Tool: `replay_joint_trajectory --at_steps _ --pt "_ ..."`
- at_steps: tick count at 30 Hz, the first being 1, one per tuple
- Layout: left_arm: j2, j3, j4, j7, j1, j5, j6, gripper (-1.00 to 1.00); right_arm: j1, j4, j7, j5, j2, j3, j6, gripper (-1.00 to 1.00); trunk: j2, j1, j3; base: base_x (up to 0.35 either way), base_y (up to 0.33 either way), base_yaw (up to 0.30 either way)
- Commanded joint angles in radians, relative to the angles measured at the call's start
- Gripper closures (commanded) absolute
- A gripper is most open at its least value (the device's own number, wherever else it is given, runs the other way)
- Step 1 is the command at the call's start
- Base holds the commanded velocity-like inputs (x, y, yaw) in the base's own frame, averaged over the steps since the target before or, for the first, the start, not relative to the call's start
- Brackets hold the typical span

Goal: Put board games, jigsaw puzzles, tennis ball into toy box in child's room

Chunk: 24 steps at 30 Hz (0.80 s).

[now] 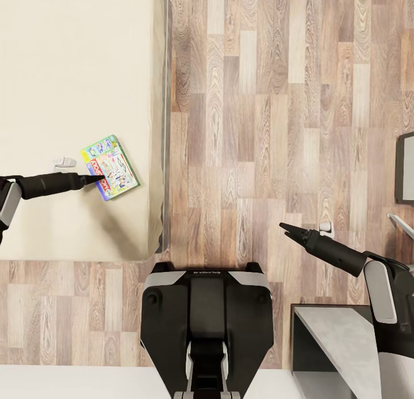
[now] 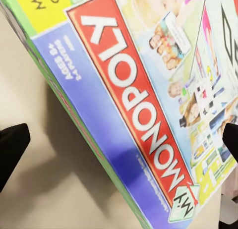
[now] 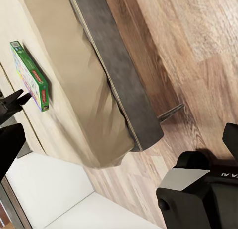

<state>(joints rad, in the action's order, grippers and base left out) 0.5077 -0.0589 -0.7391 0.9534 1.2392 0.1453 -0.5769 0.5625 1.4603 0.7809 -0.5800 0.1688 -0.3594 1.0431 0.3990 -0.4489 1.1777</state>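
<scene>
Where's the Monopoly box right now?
In the head view the Monopoly box lies flat on the bed, near its floor-side edge on the robot's left, with the left gripper at the box's near edge.

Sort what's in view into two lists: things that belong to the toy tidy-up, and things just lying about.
Job:
- Monopoly box, lying on the bed
- left gripper, at the box's edge, fingers open either side of it

Just there:
- wood floor
- right gripper, held over the floor with nothing in it
- grey cabinet top
</scene>
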Motion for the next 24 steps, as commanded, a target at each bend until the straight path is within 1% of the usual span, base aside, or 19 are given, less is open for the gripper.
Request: replay_joint_trajectory --at_steps 1,6,15,24 --pt "-0.013 0.002 0.001 0.001 0.0 0.006 -0.014 -1.0 0.0 0.0 0.006 0.005 0.0 -0.001 0.004 -1.0 0.001 -0.001 0.001 0.0 0.0 0.0" --pt "-0.023 0.001 0.001 0.001 0.0 0.007 -0.014 -1.0 0.0 0.0 0.007 0.005 -0.002 -0.001 0.004 -1.0 0.001 -0.001 0.001 0.0 0.0 0.0" --pt "-0.027 0.001 0.001 0.002 -0.001 0.007 -0.015 -1.0 0.0 0.0 0.008 0.005 -0.005 -0.001 0.004 -1.0 0.001 -0.001 0.001 0.0 0.0 0.0" --pt "-0.041 0.001 0.001 0.003 -0.001 0.007 -0.032 -1.0 0.0 0.0 0.007 0.005 -0.005 0.001 0.004 -1.0 0.001 -0.001 0.001 0.0 0.0 0.0"
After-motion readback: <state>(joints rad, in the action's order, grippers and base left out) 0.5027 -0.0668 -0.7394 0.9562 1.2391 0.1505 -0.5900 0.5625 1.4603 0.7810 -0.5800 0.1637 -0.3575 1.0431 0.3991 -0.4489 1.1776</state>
